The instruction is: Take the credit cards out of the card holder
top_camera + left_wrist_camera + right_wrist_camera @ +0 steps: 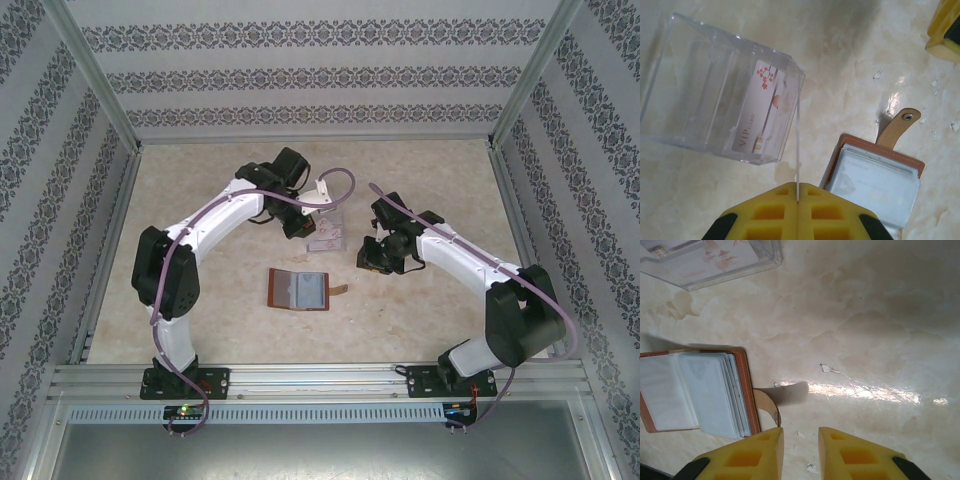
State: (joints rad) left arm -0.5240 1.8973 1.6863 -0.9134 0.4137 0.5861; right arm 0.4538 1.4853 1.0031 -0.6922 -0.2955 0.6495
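The jaws of my left gripper (797, 192) are clenched on a thin credit card (798, 150), edge-on beside the clear rack (700, 95), which holds a VIP card (756, 115). Slotting mine in comes next, I judge. The card holder (875, 175) lies open between my arms. My right gripper (801, 435) hangs slightly parted and empty, near the strap (767, 407).

Glossy tabletop (865, 315), leather card holder (743, 390), clear plastic rack (700, 90)
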